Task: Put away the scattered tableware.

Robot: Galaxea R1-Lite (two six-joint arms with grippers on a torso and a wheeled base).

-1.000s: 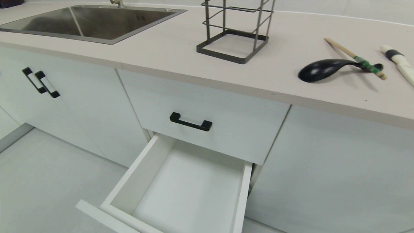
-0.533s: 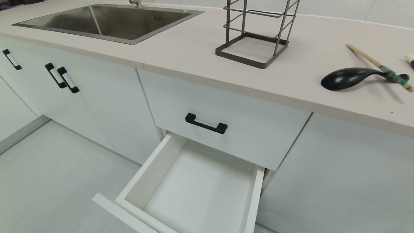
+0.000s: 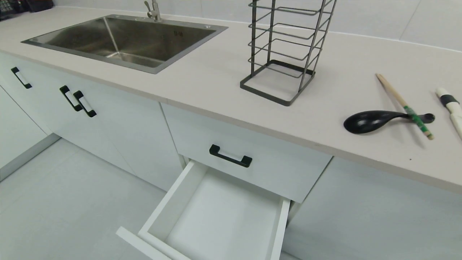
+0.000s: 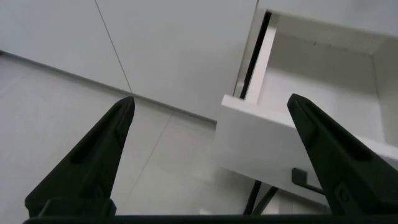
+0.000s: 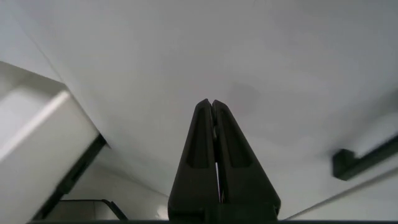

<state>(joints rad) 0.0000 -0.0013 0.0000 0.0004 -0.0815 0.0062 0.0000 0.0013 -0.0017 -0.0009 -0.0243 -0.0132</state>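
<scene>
Pale matte tabletop with a steel sink. Glossy black spoon lies near the front edge, a wooden chopstick crossing its handle. White lower drawer stands pulled out, likely to receive them. Left gripper is spread wide beside the drawer. Right gripper is pinched together, holding nothing.

Black spoon; tan chopstick with a green band; white utensil with a black band. Beige table, dark grey rack, steel-grey sink, white drawer, black handle, pale grey floor.
</scene>
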